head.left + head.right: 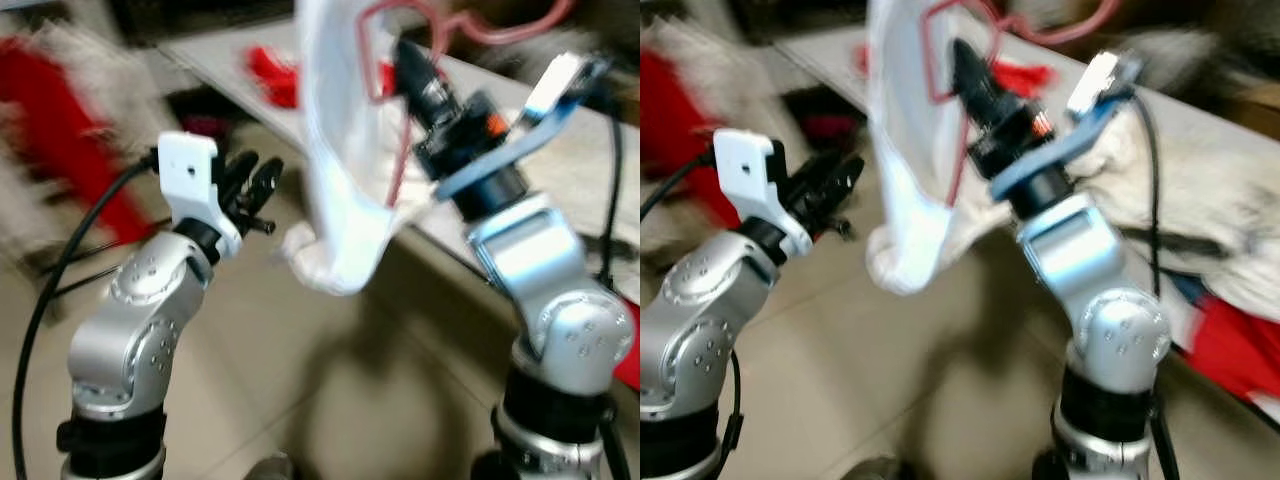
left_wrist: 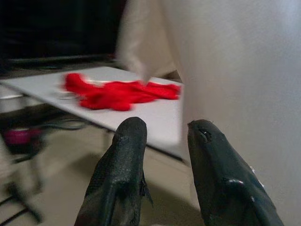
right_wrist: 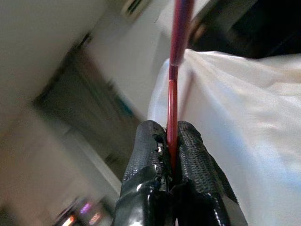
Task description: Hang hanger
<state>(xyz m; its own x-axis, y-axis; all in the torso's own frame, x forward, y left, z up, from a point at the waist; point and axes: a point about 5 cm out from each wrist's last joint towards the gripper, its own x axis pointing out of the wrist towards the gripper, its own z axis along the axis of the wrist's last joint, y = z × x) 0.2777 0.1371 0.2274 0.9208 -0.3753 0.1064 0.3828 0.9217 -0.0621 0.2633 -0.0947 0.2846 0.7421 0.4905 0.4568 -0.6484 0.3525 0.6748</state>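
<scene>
A red wire hanger [image 1: 420, 18] carries a white garment [image 1: 340, 170] that hangs down in front of me. My right gripper [image 1: 408, 58] is raised and shut on the hanger's red wire [image 3: 172, 108], pinched between its black fingers [image 3: 190, 155]. My left gripper [image 1: 255, 185] is held up at chest height just left of the garment, its fingers [image 2: 124, 160] a little apart and holding nothing. The garment [image 2: 235, 70] hangs close beside the left fingertips. The pictures are blurred by motion.
A white table [image 1: 215, 50] runs from the back left toward the right, with a red cloth [image 1: 272, 75] on it and pale clothes [image 1: 1200, 200] heaped at the right. More red fabric [image 1: 60, 110] hangs at the far left. Below is beige tiled floor [image 1: 330, 400].
</scene>
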